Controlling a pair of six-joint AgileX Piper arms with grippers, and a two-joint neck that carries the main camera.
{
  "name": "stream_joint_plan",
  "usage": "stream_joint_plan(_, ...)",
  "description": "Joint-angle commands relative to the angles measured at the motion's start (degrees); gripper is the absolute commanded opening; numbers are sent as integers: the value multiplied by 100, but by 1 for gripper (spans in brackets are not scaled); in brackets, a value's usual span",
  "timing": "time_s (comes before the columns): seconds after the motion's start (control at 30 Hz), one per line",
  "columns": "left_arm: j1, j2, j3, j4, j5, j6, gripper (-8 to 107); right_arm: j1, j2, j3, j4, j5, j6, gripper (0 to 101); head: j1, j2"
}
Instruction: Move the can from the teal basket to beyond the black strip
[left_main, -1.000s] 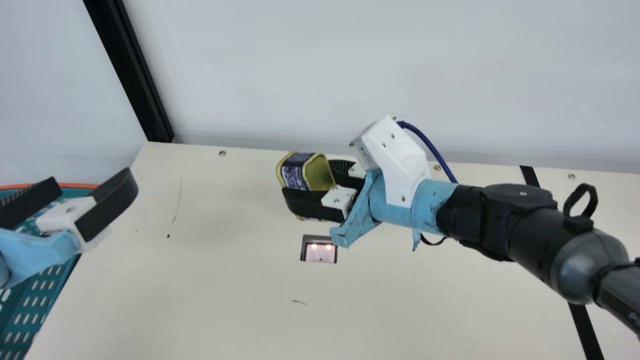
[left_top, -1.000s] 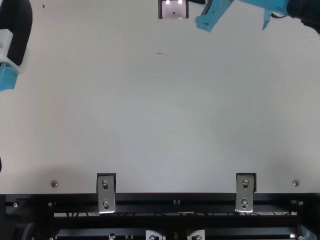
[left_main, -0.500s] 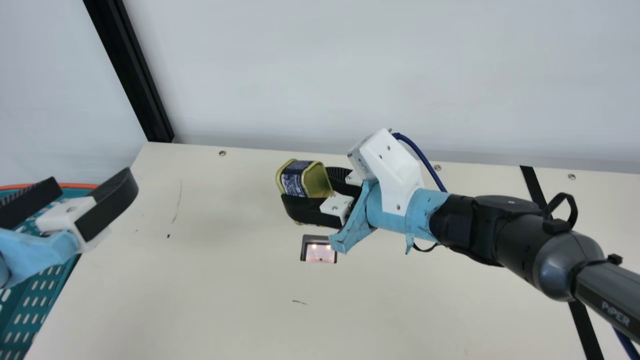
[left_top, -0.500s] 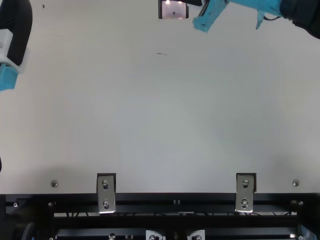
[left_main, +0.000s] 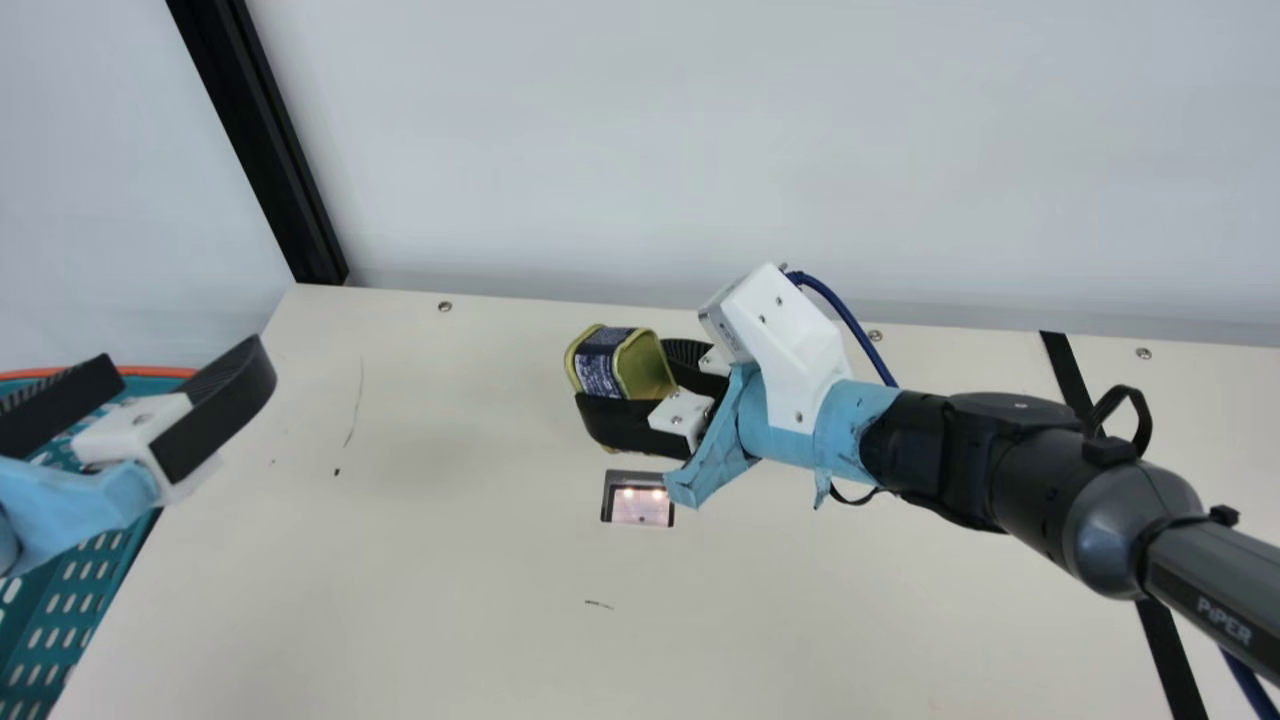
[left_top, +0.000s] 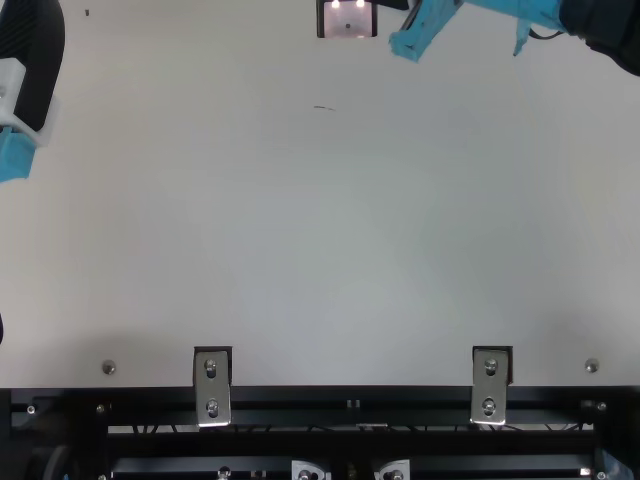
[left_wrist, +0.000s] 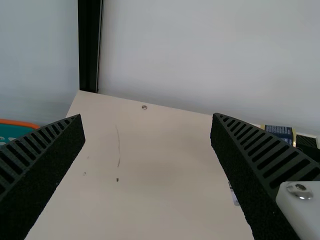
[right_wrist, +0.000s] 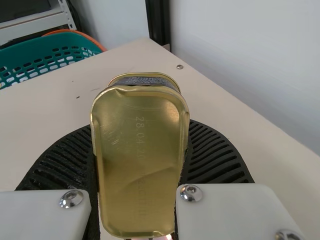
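The gold can (left_main: 645, 366) lay well left of the frame-right black strip (left_main: 1172, 660).
Near the main view's centre, the right gripper (left_main: 632, 385) pinched it; the left gripper (left_main: 187, 362), frame left, gaped empty.

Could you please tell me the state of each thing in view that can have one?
Gold-and-navy can, gripped, visible ends closed
Right gripper, shut on the can
Left gripper, open, holding nothing
Teal basket, upright
Black strip, flat, partly covered from view
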Motion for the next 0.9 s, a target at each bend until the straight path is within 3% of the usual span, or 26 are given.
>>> stream_joint_plan(0.0, 0, 0, 0, 0, 0, 0, 90, -15, -11, -2, 54, -13, -6, 0, -157, -23)
stream_joint_plan(0.2, 0, 0, 0, 0, 0, 0, 90, -91, -242, 37, 305, -95, -142, 0, -157, -23)
stream_joint_plan(0.37, 0, 0, 0, 0, 0, 0, 90, -149, -534, 97, 233, -178, -13, 0, -157, -23)
stream_joint_plan(0.6, 0, 0, 0, 0, 0, 0, 90, -242, -1075, 212, -332, -440, 530, 0, -153, -145)
stream_joint_plan(0.87, 0, 0, 0, 0, 0, 0, 90, -541, -1724, 484, -1299, -898, 1525, 0, -184, -1057)
